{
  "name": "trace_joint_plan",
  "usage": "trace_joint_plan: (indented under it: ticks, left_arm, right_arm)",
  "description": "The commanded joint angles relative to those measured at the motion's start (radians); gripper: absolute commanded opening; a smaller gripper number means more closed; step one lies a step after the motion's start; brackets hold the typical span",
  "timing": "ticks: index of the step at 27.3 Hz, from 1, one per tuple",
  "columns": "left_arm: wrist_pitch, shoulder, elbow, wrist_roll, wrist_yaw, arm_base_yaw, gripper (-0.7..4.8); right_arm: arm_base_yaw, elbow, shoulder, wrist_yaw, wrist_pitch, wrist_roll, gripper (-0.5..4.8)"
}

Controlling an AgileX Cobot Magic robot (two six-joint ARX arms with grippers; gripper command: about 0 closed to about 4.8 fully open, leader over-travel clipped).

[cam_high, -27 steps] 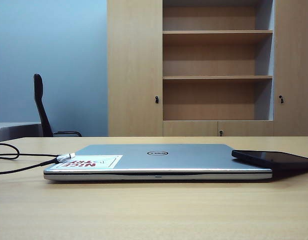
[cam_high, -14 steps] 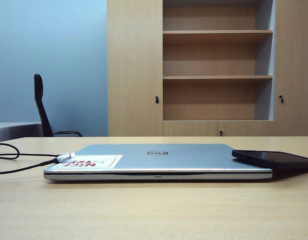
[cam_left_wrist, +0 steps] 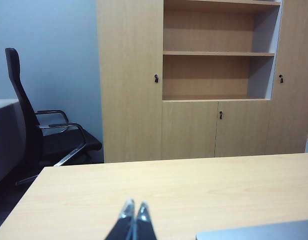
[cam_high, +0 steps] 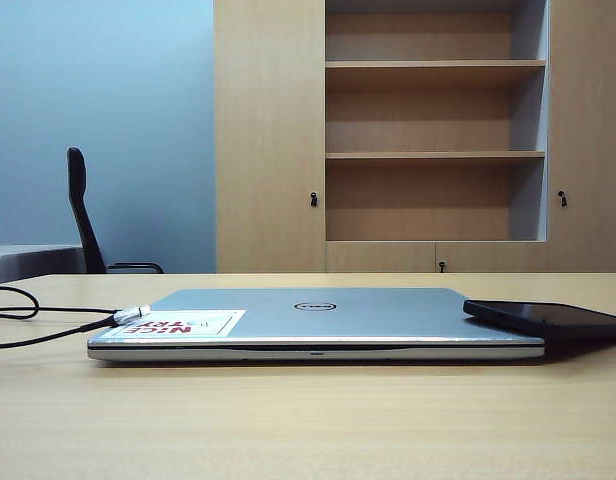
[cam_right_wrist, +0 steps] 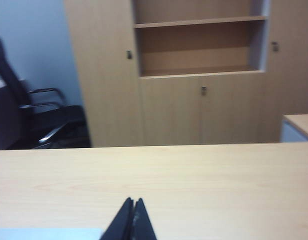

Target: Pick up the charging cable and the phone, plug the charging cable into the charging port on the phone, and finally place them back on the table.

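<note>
Nothing moved on table (cam_high: 308, 420) | left hand (cam_left_wrist: 134, 210): closed, empty | right hand (cam_right_wrist: 132, 207): closed, empty

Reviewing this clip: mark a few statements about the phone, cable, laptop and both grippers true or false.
1. The phone rests partly on the closed laptop. True.
2. The charging cable is plugged into the phone. False: its plug lies at the laptop's opposite corner, by the sticker.
3. The left gripper is shut and holds nothing. True.
4. The right gripper grips the cable. False: shut, empty, above the table.
5. The laptop lid is open. False: closed.
</note>
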Motion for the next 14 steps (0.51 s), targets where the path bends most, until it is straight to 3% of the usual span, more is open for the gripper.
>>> trace_joint_plan:
  ticks: [1, 11, 14]
  left_arm:
    - [0.039, 0.068, 0.021, -0.024, 0.003, 0.0, -0.05]
    - [0.133, 0.335, 0.091, -0.043, 0.003, -0.103, -0.05]
    - [0.145, 0.415, 0.112, -0.043, 0.003, -0.132, -0.05]
  right_arm:
    - [0.003, 0.065, 0.089, -0.093, 0.027, 0.002, -0.09]
    - [0.173, 0.14, 0.254, -0.093, 0.068, -0.08, -0.09]
    - [0.264, 0.14, 0.272, -0.031, 0.065, -0.084, -0.09]
